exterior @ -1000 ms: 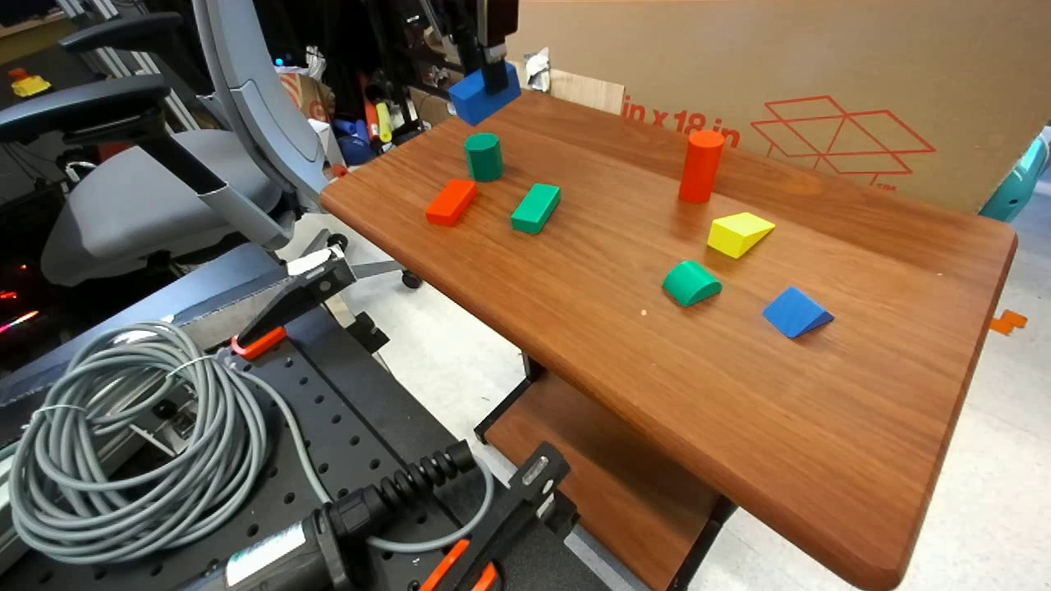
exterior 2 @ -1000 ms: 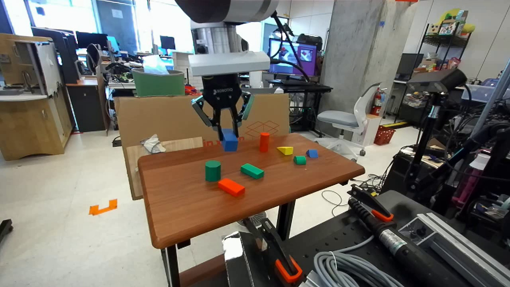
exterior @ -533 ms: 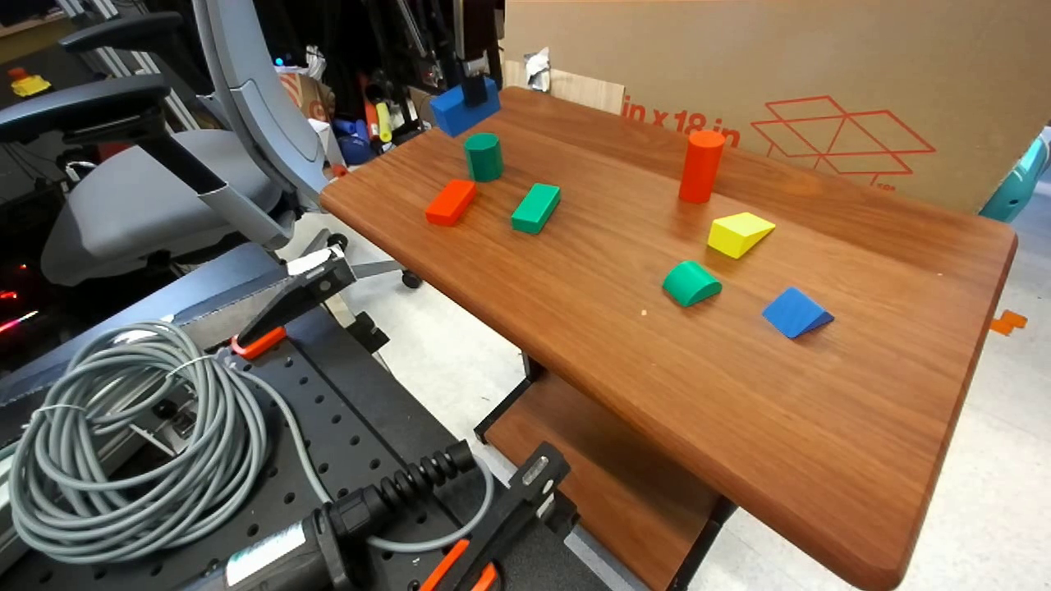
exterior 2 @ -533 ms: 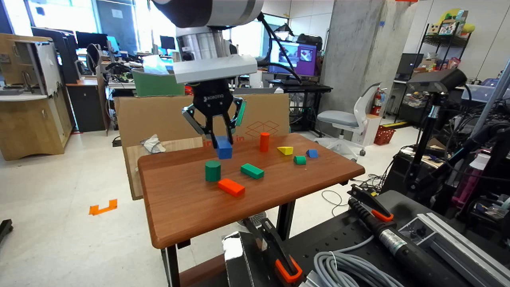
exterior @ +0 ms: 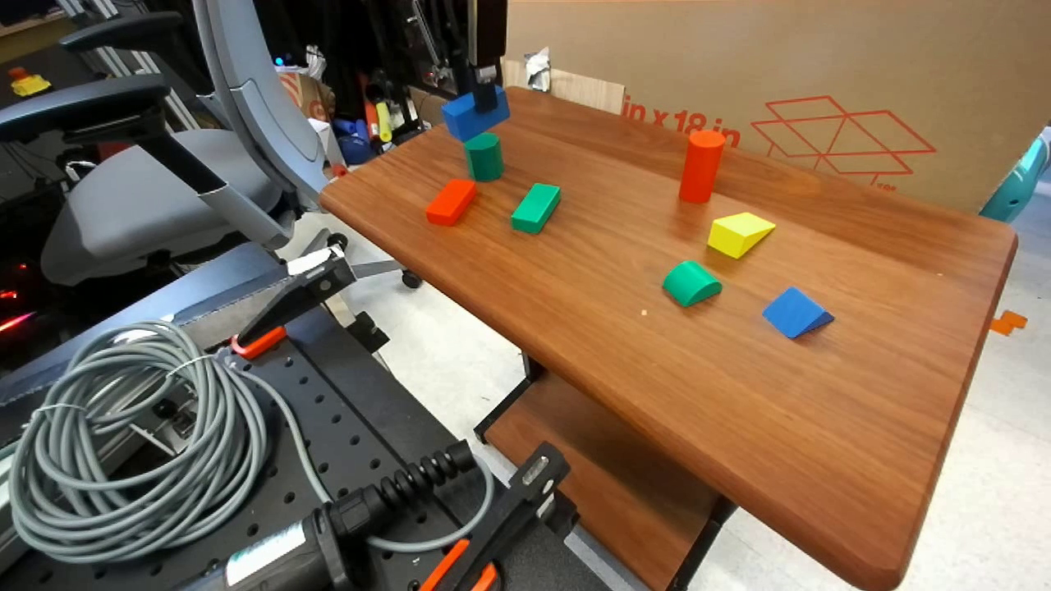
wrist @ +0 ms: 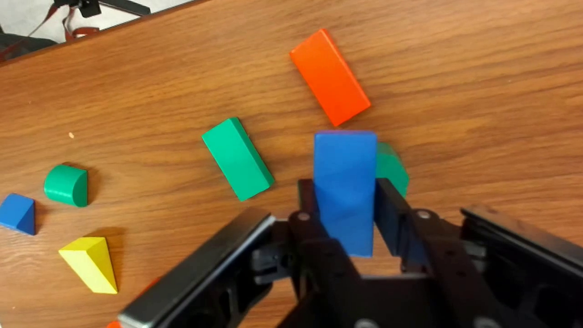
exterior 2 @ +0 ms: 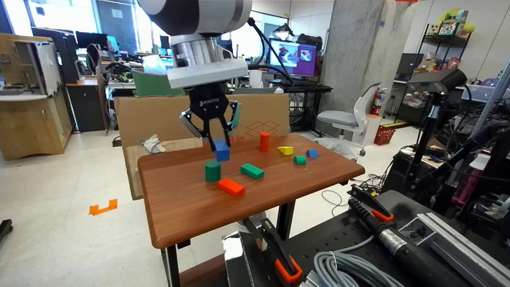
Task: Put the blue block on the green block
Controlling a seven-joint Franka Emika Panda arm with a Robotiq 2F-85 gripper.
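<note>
Leftmost among the pieces in an exterior view, the green block stands upright on the tabletop; just up and to its right is the blue block, off the tabletop, with my gripper pinching it by its sides. Over the last second I've brought it lower and leftward there, nearer the green block, so I judge the carry almost finished and lining-up the step in hand. Whether the two touch I can't tell. In the wrist view the green block pokes out past the blue block's right side, so it looks off-centre to me, and a nudge that way seems called for before lowering. The flat green block, next along, hasn't moved. As for writing, I read ROBOTIQ on the gripper's body; to its right, "in x 18 in" in red on the cardboard box; farther right, the label on a black handheld tool is too small to make out.
</note>
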